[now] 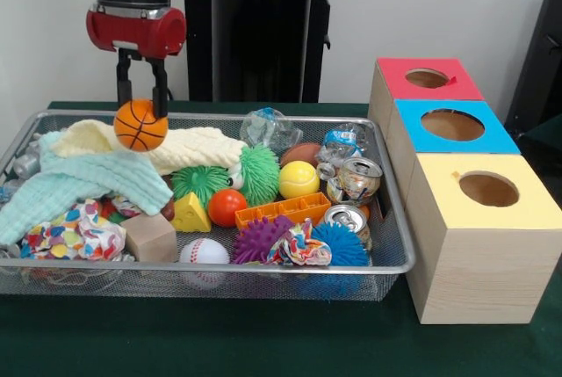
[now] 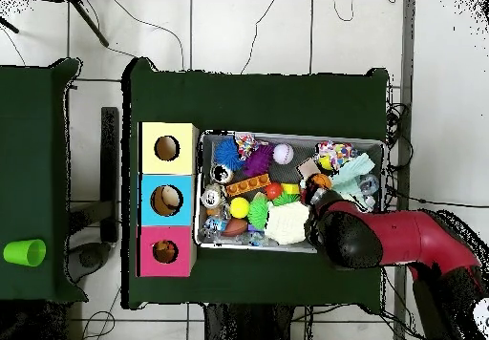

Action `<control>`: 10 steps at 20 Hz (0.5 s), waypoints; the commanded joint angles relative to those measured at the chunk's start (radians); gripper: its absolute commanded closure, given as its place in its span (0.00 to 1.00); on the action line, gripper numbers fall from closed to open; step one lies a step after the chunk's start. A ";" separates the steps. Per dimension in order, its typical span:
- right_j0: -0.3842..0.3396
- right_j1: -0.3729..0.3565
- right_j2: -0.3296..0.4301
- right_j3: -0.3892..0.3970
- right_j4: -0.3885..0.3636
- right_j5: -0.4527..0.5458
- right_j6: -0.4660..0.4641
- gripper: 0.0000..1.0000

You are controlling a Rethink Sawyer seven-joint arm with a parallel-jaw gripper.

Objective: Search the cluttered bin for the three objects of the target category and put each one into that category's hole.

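Closed on a small orange basketball (image 1: 140, 125), the two black fingers (image 1: 161, 89) of the gripper (image 1: 141, 105) hold the ball above the far left part of the cluttered bin (image 1: 397, 254), over a cream knitted cloth (image 1: 189, 147). A mint-green cloth (image 1: 79, 188) lies beside it, draped toward the bin's left end in the front view. The red and black arm (image 2: 401, 241) reaches over the same end of the bin (image 2: 291, 138) in the overhead view, hiding the gripper there.

Contents visible in the bin, front view: a green hairy ball (image 1: 199, 183), a second green spiky ball (image 1: 259, 173), a yellow ball (image 1: 299, 179), an orange ball (image 1: 226, 206), a yellow cheese-shaped wedge (image 1: 190, 214), an orange toy brick (image 1: 283, 211), a baseball (image 1: 204, 252), a purple spiky ball (image 1: 257, 238), a blue spiky ball (image 1: 341, 245), a wooden block (image 1: 149, 236), two crushed cans (image 1: 356, 177), and a colourful crumpled cloth (image 1: 75, 235). No plush animal can be made out among them.

Three wooden boxes stand in a row just beside the bin's right end: yellow-panelled (image 1: 487, 191) nearest, blue-panelled (image 1: 452, 126) in the middle, and red-panelled (image 1: 428, 79) farthest. The hole (image 1: 427, 78) in the red top panel lies well apart from the gripper. Overhead, an object shows inside the blue box's opening (image 2: 167, 200), and something dark shows in the red box's opening (image 2: 165, 251).
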 commanded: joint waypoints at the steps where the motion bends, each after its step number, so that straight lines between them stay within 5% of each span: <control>1: 0.039 0.016 -0.013 0.053 -0.030 0.035 -0.095 1.00; 10: 0.084 0.021 -0.039 0.023 -0.025 0.063 -0.083 1.00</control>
